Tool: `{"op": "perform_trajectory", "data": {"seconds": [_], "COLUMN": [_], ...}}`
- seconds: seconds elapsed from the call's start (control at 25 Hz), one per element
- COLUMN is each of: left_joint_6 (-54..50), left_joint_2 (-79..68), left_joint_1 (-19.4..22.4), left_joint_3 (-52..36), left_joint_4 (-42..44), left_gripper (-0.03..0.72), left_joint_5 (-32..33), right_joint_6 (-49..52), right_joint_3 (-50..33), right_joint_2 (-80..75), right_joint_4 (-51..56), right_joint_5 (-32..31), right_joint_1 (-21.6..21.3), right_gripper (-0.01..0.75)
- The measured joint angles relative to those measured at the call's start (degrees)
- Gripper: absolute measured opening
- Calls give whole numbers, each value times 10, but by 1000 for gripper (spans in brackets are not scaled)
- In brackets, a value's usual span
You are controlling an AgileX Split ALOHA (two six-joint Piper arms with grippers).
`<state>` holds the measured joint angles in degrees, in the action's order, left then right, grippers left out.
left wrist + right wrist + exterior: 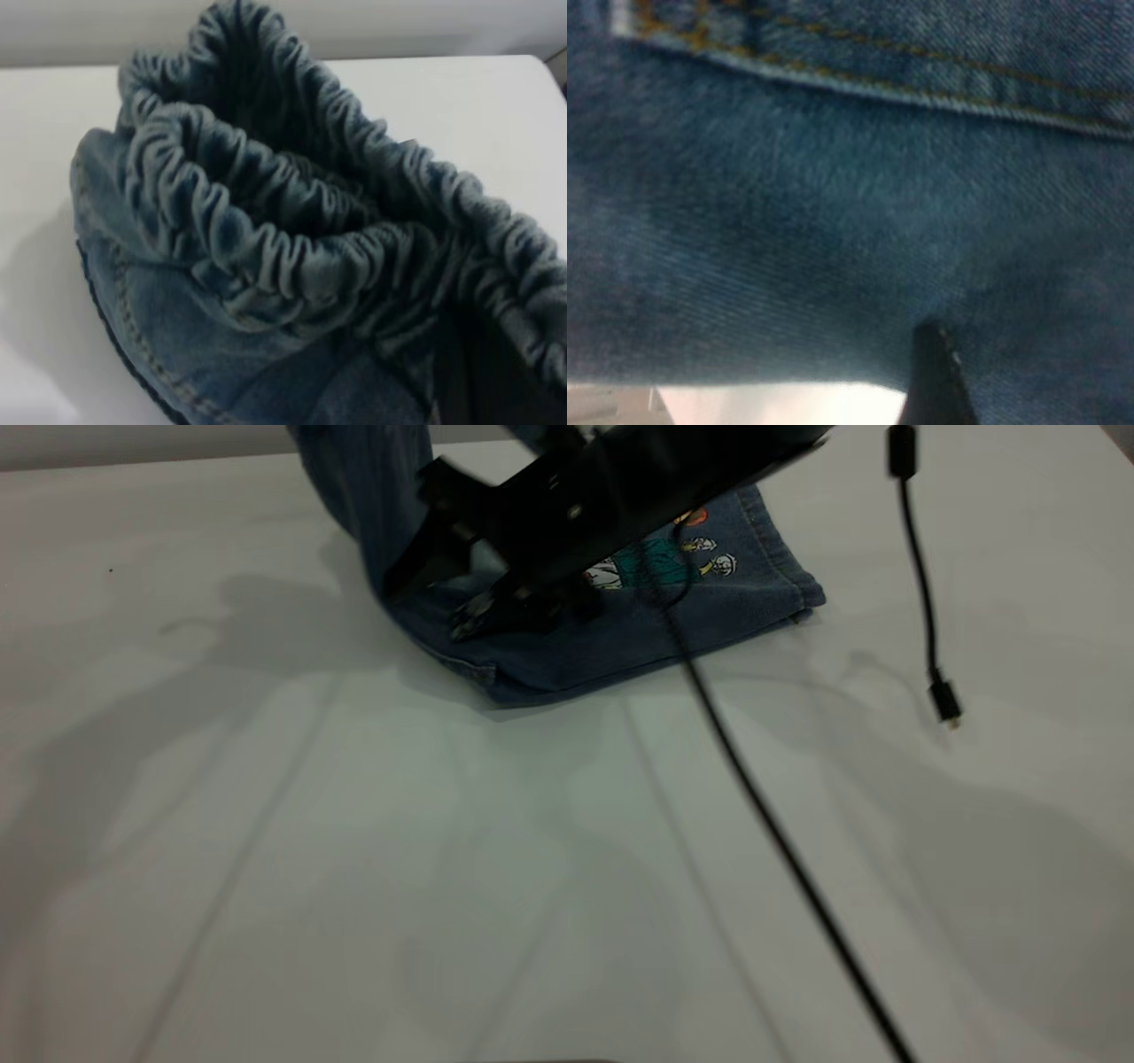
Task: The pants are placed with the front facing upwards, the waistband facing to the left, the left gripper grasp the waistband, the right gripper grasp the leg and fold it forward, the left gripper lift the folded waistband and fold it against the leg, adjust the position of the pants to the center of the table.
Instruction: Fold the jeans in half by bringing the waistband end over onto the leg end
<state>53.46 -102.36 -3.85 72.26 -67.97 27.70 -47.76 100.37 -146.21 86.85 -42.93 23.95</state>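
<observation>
The blue denim pants (620, 629) lie at the far middle of the white table (266, 824), cartoon print (660, 562) facing up. Their left part rises steeply off the table (363, 487) and leaves the exterior view at the top. My left gripper (483, 376) is outside that view. In its wrist view it is a dark shape buried in the folds, shut on the ruched waistband (292, 239), which hangs bunched above the table. My right gripper (496, 613) reaches in from the upper right and is just over the flat part of the pants. Denim (833, 221) fills its wrist view.
A black cable (780, 841) runs from the right arm across the table to the near right edge. A second thin cable with a plug (944, 701) dangles at the right. Bare table spreads in front of and to the left of the pants.
</observation>
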Motion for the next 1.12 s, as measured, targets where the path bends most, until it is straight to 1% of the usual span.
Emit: {"op": "perform_trajectory", "data": {"seconds": [0.16, 0.32, 0.44, 0.64, 0.8, 0.92, 1.12], "left_joint_6": [0, 0, 11, 24, 25, 25, 23], "left_joint_2": [9, 9, 9, -10, -68, -130, -240], "left_joint_1": [-19, -61, -99, -161, -197, -215, -234], "left_joint_3": [0, 0, 0, 0, 18, 66, 163], "left_joint_4": [0, 0, -1, -10, -21, -25, -27], "left_gripper": [74, 74, 74, 74, 74, 74, 74], "left_joint_5": [-3, -23, -58, -126, -163, -161, -140], "right_joint_6": [6, 5, -8, -15, -15, -21, -28], "right_joint_3": [0, 1, 1, 1, 1, 1, 1], "right_joint_2": [28, 67, 112, 195, 255, 291, 325], "right_joint_4": [-38, -48, -48, -47, -47, -48, -60], "right_joint_5": [-39, -88, -109, -124, -133, -138, -142], "right_joint_1": [-52, -99, -132, -186, -208, -217, -219], "right_gripper": [420, 420, 420, 420, 420, 420, 420]}}
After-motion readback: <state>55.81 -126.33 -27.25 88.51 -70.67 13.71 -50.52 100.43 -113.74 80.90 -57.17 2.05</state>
